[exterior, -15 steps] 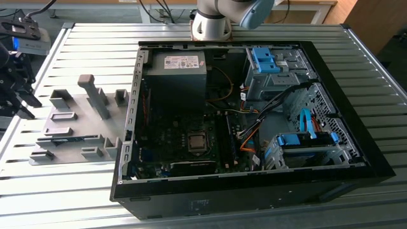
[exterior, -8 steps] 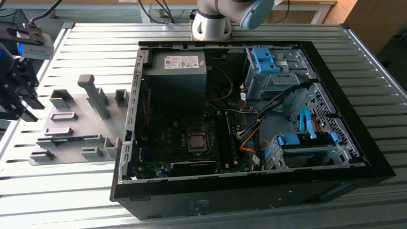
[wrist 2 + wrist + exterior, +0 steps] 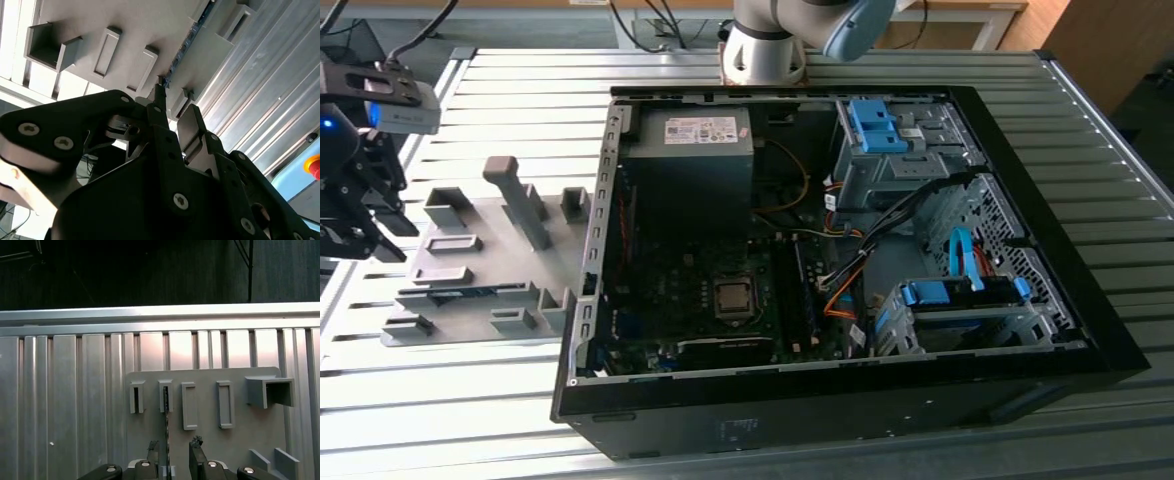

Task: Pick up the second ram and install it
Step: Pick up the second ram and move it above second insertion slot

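**One ram stick on edge in its holder, fingers spread above and to one side of it**

One thin blue-green stick, the second ram (image 3: 460, 292), stands on its long edge in a slotted grey block on the holder plate (image 3: 487, 262), in the lower left part of the exterior view. The plate lies on the ribbed metal bench (image 3: 520, 100), just beside the open computer case (image 3: 854, 400), on the exterior view's left of it.

The gripper (image 3: 354, 215) hangs at the far left edge of the exterior view, raised above the bench and off the outer side of the plate. In the first wrist view the second ram (image 3: 165, 425) shows edge-on as a dark line running from a slotted block towards the gripper (image 3: 175, 442), into the gap between the two fingers (image 3: 197, 455). The fingers are spread apart, with the stick closer to one of them than to the other; neither finger touches it. In the second wrist view the stick (image 3: 187, 42) is seated along the plate (image 3: 75, 15), and the tips of the fingers (image 3: 192, 125) sit near its closer end.

Inside the case, the motherboard (image 3: 707, 290) lies flat in the middle, a power supply (image 3: 687, 170) sits above it in the frame, and blue drive cages (image 3: 961, 300) fill the exterior view's right side. The arm's base (image 3: 767, 45) stands at the top centre, beyond the case.
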